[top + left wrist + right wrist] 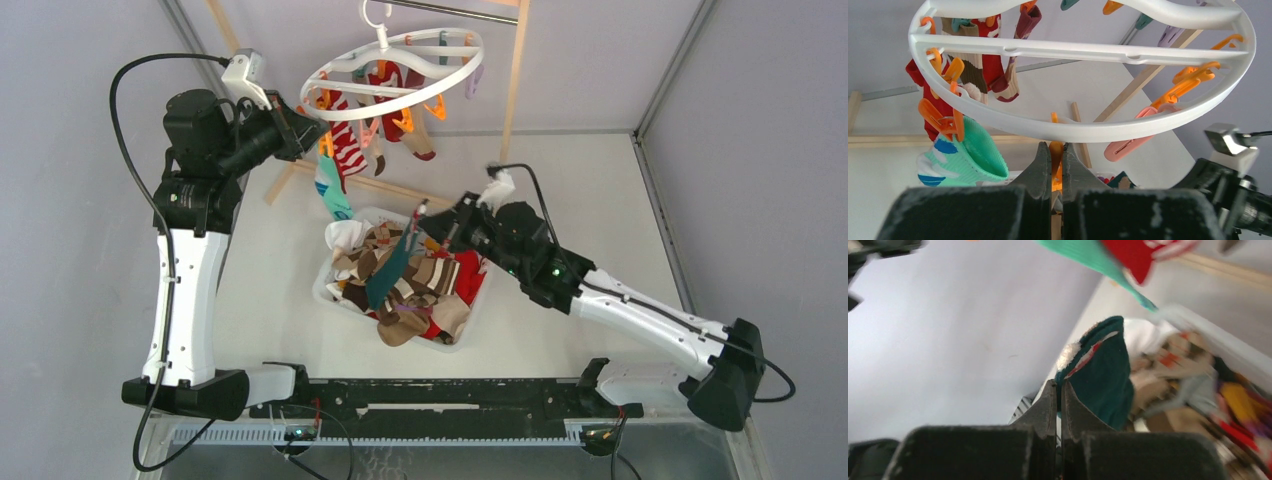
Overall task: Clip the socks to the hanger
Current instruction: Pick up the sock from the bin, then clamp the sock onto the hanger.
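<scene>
Your left pincer (1055,149) is squeezing shut on an orange peg (1056,165). That orange peg is hanging just under the near rim of the hanger (1083,131), so the white ring is sitting right above the pincer. A mint sock (973,155) is hanging from another peg, near the pincer on its left side. A few more socks are hanging farther back on the ring. Your right pincer (1058,387) is pinching shut on the top edge of a dark green sock (1103,370). That sock is hanging down from the pincer to the pile of socks (415,285) below. The pile is lying in the tub (322,290), which is sitting on the bench (590,190), below the hanger.
</scene>
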Action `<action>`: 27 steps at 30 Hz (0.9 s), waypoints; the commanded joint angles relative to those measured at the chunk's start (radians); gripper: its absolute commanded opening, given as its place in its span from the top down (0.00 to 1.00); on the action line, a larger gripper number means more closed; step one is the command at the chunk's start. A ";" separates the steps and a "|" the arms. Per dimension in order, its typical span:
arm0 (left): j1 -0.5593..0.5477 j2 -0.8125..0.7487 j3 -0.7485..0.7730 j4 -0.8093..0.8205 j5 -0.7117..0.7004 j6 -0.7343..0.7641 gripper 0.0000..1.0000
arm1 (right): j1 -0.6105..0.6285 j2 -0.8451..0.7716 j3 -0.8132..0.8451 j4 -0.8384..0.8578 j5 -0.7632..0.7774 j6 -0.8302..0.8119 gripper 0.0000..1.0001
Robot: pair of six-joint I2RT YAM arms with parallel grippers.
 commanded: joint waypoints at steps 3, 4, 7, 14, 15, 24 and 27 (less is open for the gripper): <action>-0.002 -0.028 -0.002 0.034 0.055 -0.059 1.00 | 0.128 0.121 0.219 0.004 -0.117 -0.494 1.00; -0.002 -0.028 -0.002 0.034 0.056 -0.062 1.00 | 0.135 0.132 0.235 0.003 -0.138 -0.531 1.00; -0.002 -0.029 -0.008 0.035 0.066 -0.074 1.00 | 0.151 0.153 0.269 0.030 -0.171 -0.653 1.00; -0.006 -0.034 -0.045 0.065 0.038 -0.112 1.00 | 0.153 0.310 0.458 -0.057 -0.012 -0.801 1.00; -0.007 -0.033 -0.046 0.067 0.032 -0.114 1.00 | 0.152 0.329 0.476 -0.055 0.013 -0.802 1.00; -0.018 -0.039 -0.080 0.086 -0.001 -0.107 1.00 | 0.160 0.434 0.596 -0.067 0.030 -0.866 1.00; -0.022 -0.041 -0.093 0.095 -0.004 -0.107 1.00 | 0.160 0.454 0.626 -0.082 0.014 -0.872 1.00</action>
